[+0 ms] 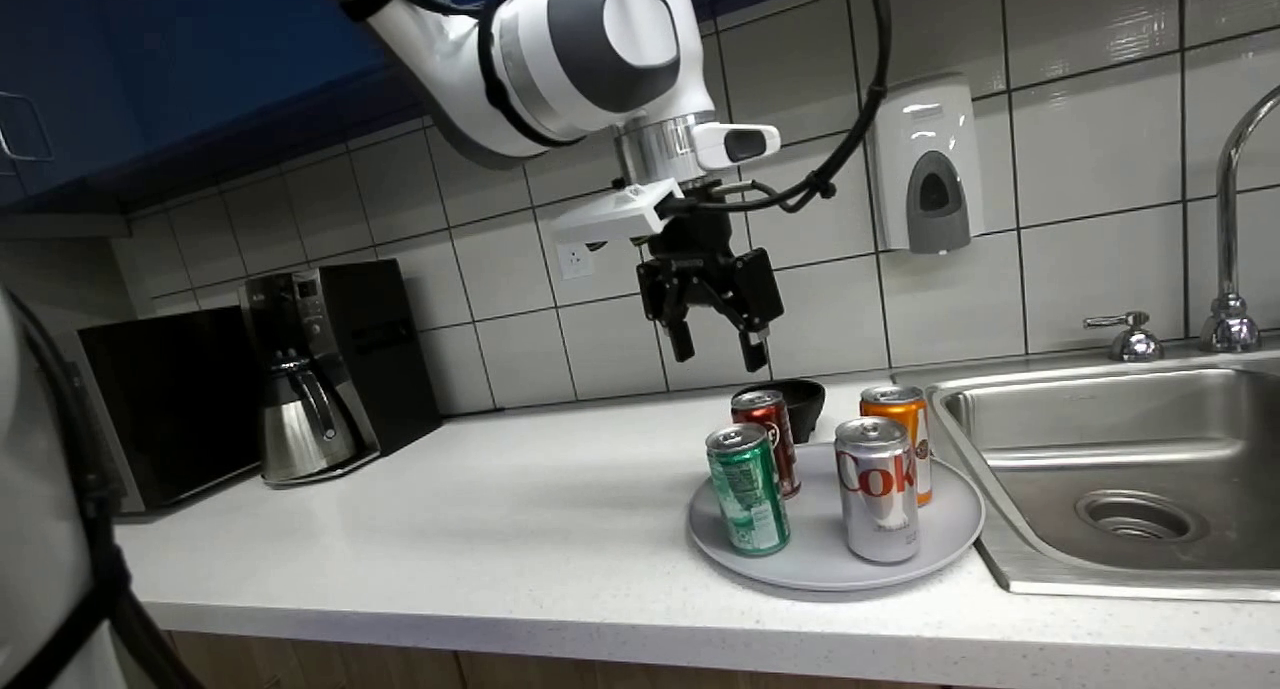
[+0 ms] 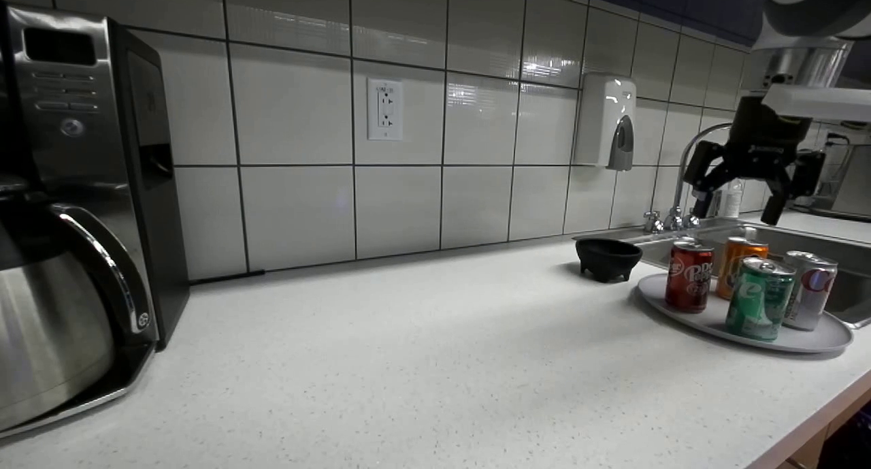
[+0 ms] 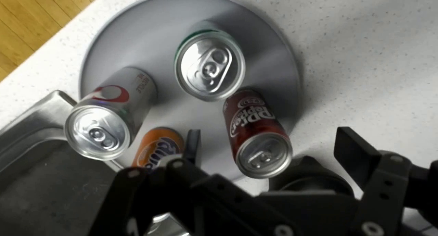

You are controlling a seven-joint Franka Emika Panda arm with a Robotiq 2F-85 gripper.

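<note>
hand (image 1: 718, 349): hangs above the plate (image 3: 137, 34), spread wide, grasping nothing and in contact with nothing; apparently nearest the red can (image 3: 251, 123), likely at this height to clear everything below
plate: sits flat on the worktop (image 1: 450, 569), just beside the sink (image 1: 1150, 409); bears the red can, the green can (image 2: 760, 302), the silver can (image 1: 877, 499) and the orange can (image 3: 158, 143), all upright, presumably grouped to share one steady base
bowl (image 2: 607, 258): stands on stubby legs, off the plate and near the red can, perhaps outside to leave the cans room
coffee maker (image 1: 340, 359): stands well apart, by the tiled wall (image 2: 299, 217), probably clear of splashes; shows no legible brand
red can: reads "Dr Pepper", upside down in the wrist view, with "23" in an oval
green can: shows a white "e" in an exterior view, with the rest of the word out of sight
silver can: bears red letters "Cok" in an exterior view, probably part of Coke; reads "Recycle me" in the wrist view
orange can: carries dark lettering, likely Fanta, partly behind the hand in the wrist view
</note>
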